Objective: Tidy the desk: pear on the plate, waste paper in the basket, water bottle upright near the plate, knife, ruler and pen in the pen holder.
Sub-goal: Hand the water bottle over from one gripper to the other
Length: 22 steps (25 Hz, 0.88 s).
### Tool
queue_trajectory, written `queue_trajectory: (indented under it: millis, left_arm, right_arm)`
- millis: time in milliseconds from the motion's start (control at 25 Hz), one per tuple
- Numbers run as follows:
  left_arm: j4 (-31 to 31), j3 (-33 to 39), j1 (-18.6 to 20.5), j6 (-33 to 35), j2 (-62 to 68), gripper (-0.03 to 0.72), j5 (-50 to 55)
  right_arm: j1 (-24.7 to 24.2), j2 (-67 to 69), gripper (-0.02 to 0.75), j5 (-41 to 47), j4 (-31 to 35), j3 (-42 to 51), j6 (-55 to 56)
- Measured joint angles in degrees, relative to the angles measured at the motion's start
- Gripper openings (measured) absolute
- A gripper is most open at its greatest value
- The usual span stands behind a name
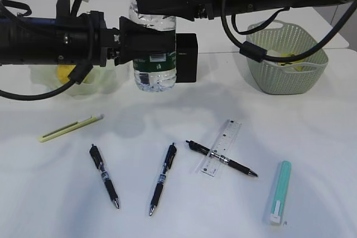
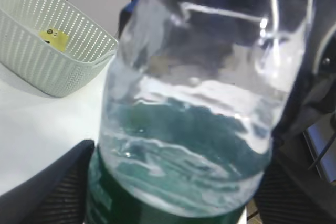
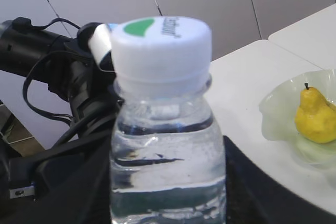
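Observation:
The water bottle [image 1: 154, 43] is upright at the back, in front of the black pen holder [image 1: 188, 54]. My right gripper [image 1: 153, 1] is shut on its clear shoulder [image 3: 163, 145] below the white cap. My left gripper [image 1: 156, 45] straddles the green label [image 2: 199, 129], open, with its fingers wide on both sides. The pear [image 1: 66, 72] lies on the plate [image 1: 95, 85] at the left. Waste paper [image 2: 54, 38] lies in the basket [image 1: 284, 76]. On the desk lie a yellow-green knife [image 1: 70, 128], two pens [image 1: 104, 175] [image 1: 163, 178], and a third pen [image 1: 223, 159] across the ruler [image 1: 223, 146].
A teal and white stick [image 1: 279, 192] lies near the front right. Both arms reach across the back of the desk, the right one above the basket. Black cables hang from the arms at the left and over the basket's rim.

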Motion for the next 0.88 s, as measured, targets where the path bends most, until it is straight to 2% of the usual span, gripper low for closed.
queue_trajectory:
  millis: [360,680,880]
  left_arm:
    - [-0.10,-0.22,-0.66,0.00,0.09,0.637,-0.90]
    - [-0.10,-0.22,-0.86,0.00,0.09,0.545,-2.60]
    - [-0.10,-0.22,-0.90,0.20,0.09,0.535,-3.09]
  right_arm:
    - [0.59,0.00,0.389,0.21,0.00,0.00,0.70]
    - [1.08,0.04,0.389,-0.36,0.00,0.00,0.93]
    - [1.08,0.04,0.389,-0.58,0.00,0.00,1.20]
